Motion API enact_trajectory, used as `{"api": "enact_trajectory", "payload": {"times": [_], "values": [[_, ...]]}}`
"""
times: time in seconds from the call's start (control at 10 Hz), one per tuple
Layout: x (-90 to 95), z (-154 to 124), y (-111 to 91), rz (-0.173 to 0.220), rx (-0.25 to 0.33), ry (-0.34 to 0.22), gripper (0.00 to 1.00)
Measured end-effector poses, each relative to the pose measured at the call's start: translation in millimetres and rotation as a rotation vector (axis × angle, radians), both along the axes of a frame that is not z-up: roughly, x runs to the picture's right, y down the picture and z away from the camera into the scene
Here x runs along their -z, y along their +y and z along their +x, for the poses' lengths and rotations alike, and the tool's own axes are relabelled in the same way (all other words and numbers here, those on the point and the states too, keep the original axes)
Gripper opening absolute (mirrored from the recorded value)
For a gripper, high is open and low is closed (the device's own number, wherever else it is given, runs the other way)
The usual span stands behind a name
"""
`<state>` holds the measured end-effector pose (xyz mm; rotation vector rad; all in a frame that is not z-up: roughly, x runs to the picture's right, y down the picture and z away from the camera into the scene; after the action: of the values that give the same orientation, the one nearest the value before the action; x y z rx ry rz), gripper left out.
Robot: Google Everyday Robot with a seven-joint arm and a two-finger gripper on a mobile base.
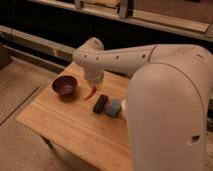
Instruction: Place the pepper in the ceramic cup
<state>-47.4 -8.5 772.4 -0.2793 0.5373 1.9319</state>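
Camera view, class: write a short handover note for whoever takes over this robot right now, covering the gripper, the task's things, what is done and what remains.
Gripper: shut, pointing down over the wooden table, apparently pinching the pepper by its top end.
Pepper: hangs close beside the dark bowl, not in it.
Dark bowl: upright on the table; no other cup shows.
Also there: a black block and a blue block to the right of the pepper.
Done: pepper seems picked up.
Left: carry it over the bowl and release.

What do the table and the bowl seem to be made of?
The table looks like wood: pale tan, matte, faint grain lines. The bowl is probably glazed ceramic: dark maroon, slight sheen; possibly plastic. The gripper hangs just above the pepper, beside the bowl.
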Motion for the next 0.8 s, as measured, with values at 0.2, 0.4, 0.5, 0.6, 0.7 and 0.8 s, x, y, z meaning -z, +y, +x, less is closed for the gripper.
{"api": "enact_trajectory", "payload": {"times": [0.2, 0.4, 0.5, 0.6, 0.7, 0.8], "values": [[0.1, -1.0, 0.2, 0.000, 0.000, -0.002, 0.00], [0.2, -1.8, 0.3, 0.000, 0.001, -0.003, 0.00], [0.1, -1.6, 0.3, 0.000, 0.001, -0.002, 0.00], [0.1, -1.5, 0.3, 0.000, 0.001, -0.002, 0.00], [-0.1, -1.4, 0.6, -0.001, 0.001, -0.002, 0.00], [-0.7, -1.3, 1.2, -0.002, 0.001, -0.002, 0.00]]}}
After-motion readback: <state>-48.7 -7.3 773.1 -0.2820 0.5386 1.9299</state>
